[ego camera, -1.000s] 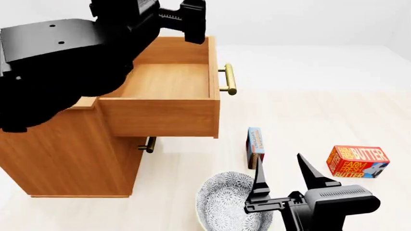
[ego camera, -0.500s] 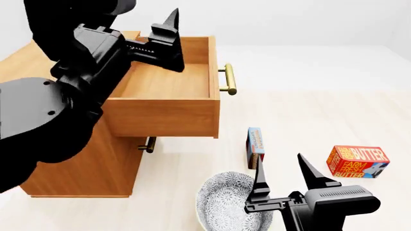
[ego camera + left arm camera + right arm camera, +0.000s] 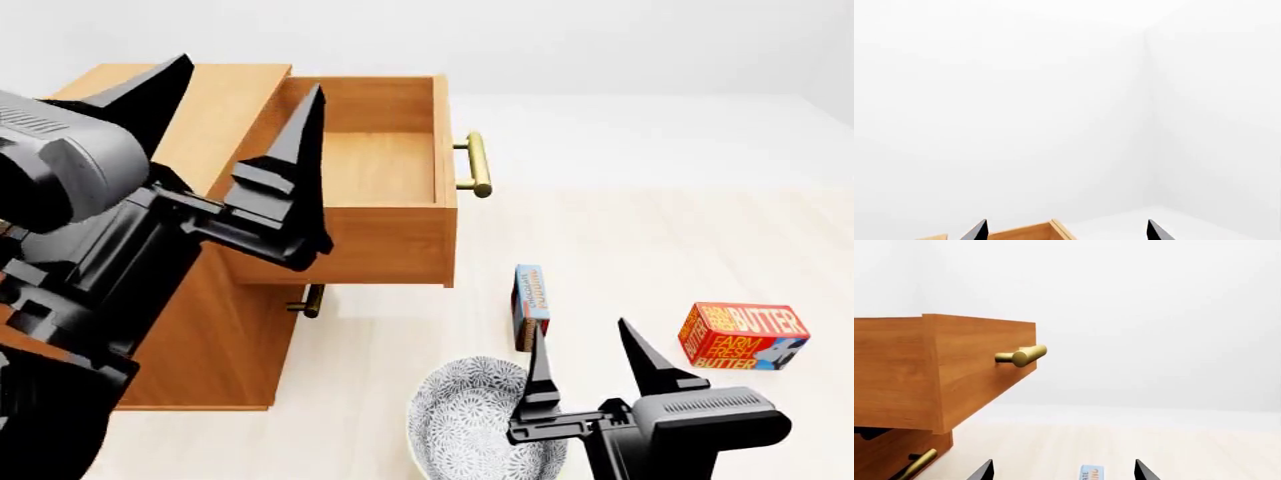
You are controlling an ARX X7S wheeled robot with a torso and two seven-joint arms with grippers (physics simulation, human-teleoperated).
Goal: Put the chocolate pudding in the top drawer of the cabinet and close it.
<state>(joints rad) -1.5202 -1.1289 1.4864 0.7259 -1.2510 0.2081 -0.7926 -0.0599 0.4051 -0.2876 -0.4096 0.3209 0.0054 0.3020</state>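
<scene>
Head view: the cabinet (image 3: pixel 200 330) is a boxy piece of smooth light-brown wood with a flat top, and its top drawer (image 3: pixel 380 205) is pulled well out, showing a bare wooden floor inside and a round brass bar handle (image 3: pixel 477 165) on its front. Under it, a smaller brass handle (image 3: pixel 310 300) marks the lower drawer, which is shut. The chocolate pudding (image 3: pixel 530 303) is a slim flat box standing on its narrow edge on the pale wood-grain floor, to the right of the cabinet and below the open drawer front; its upward edge is blue and red with print, its broad side dark brown-red. Just in front of it sits a round bowl (image 3: pixel 467 420) with a fine blue-and-white speckled pattern, touching or nearly touching the box; I cannot tell which. Well to the right lies a chunkier red-orange butter box (image 3: pixel 743 336) with large lettering. The left gripper (image 3: pixel 234 150), matte black and angular, hangs above the cabinet's top and the drawer's left side, its two pointed fingers spread wide with nothing between them. The right gripper (image 3: pixel 582 362) hovers over the bowl's right rim, near the pudding, its tapered fingers also wide apart and empty. In the right wrist view the pudding's blue edge (image 3: pixel 1089 473) shows between the fingertips, farther off.
</scene>
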